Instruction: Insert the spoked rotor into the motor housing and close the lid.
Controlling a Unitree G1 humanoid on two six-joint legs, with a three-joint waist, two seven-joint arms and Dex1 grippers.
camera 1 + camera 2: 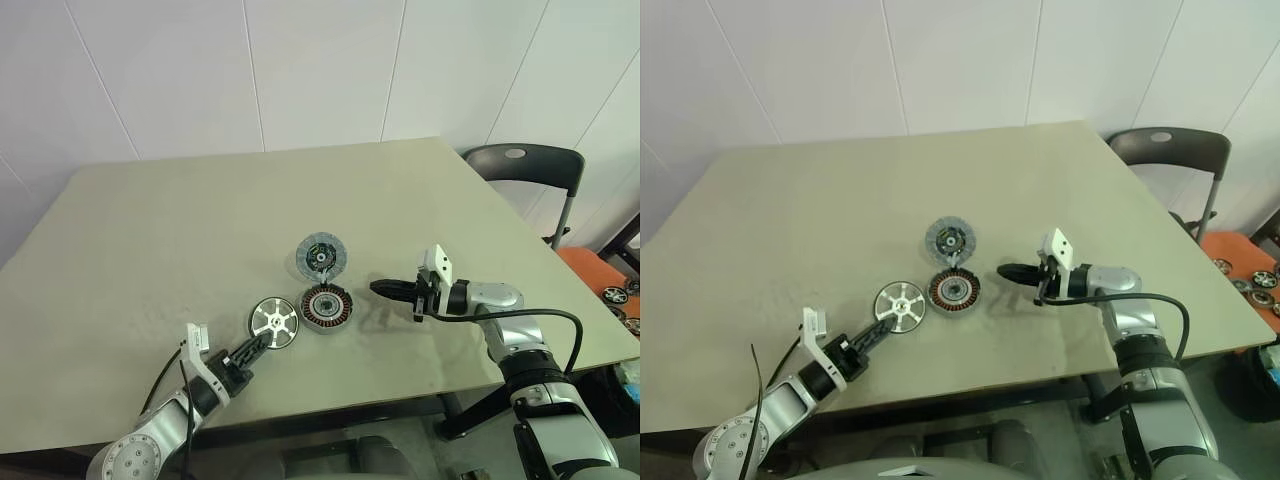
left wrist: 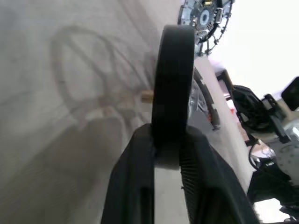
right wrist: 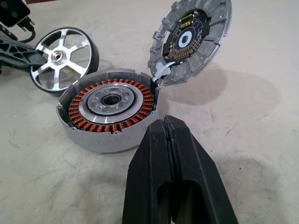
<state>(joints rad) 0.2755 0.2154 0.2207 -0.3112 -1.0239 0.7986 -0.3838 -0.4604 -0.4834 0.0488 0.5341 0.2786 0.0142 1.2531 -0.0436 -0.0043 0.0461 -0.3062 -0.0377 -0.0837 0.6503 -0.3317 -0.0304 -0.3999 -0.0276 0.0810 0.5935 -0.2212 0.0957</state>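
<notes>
The spoked rotor, a silver wheel with a dark rim, is at the table's front, just left of the motor housing. My left gripper reaches it from the front left. In the left wrist view its fingers are clamped on either side of the rotor's dark rim. The right wrist view shows the rotor tilted up on edge. The housing lies open, its copper windings showing. The lid stands propped just behind it, joined to it by a short wire. My right gripper is shut and empty, hovering just right of the housing.
The beige table has bare surface all around the parts. A dark chair stands off the far right corner. Spare wheels lie on an orange surface to the right, off the table.
</notes>
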